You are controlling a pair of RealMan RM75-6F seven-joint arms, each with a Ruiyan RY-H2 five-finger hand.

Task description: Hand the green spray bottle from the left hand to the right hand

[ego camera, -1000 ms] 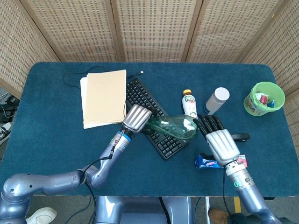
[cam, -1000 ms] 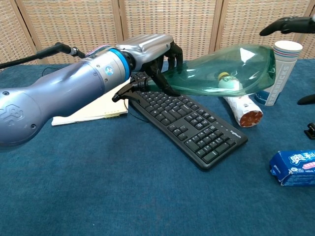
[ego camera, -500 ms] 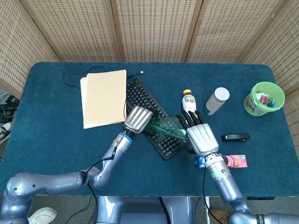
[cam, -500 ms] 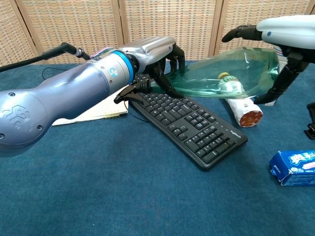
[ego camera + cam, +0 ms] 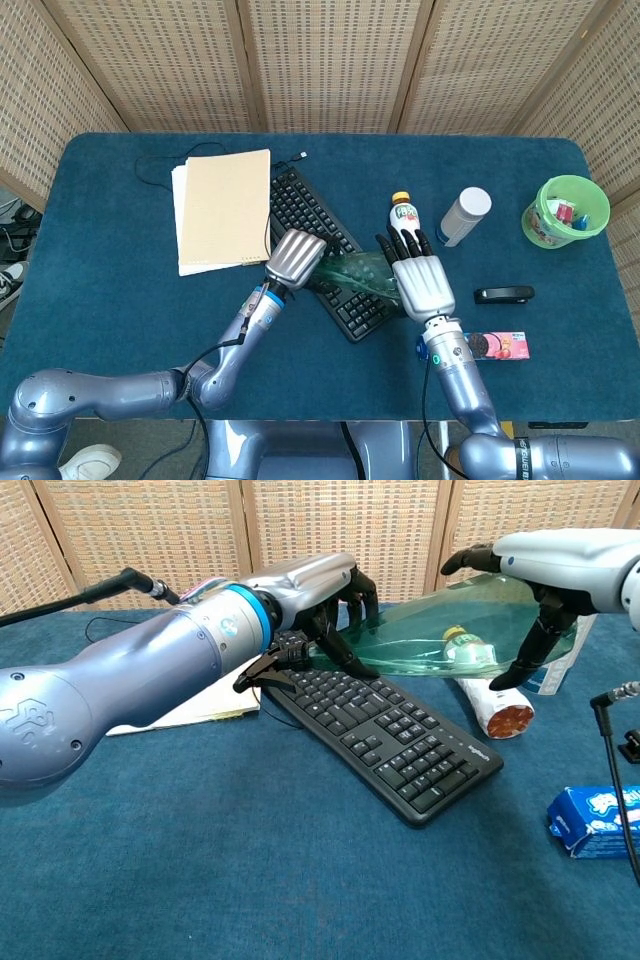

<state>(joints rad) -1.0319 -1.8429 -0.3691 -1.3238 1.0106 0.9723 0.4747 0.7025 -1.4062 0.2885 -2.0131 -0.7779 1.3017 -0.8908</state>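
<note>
Left hand point(image 5: 320, 595) gripping green spray bottle point(image 5: 450, 630) (held sideways), right hand point(image 5: 540, 575) around it

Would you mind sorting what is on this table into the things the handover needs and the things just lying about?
Needed:
green spray bottle
left hand, holding the bottle
right hand, over the bottle's far end

Lying about:
keyboard
paper stack
drink bottle
white cup
green tub
biscuit packet

The left hand point(image 5: 320, 600) grips the green spray bottle point(image 5: 450, 630) by its neck; the right hand point(image 5: 535, 575) arches over its far end, fingers spread around it.
</note>
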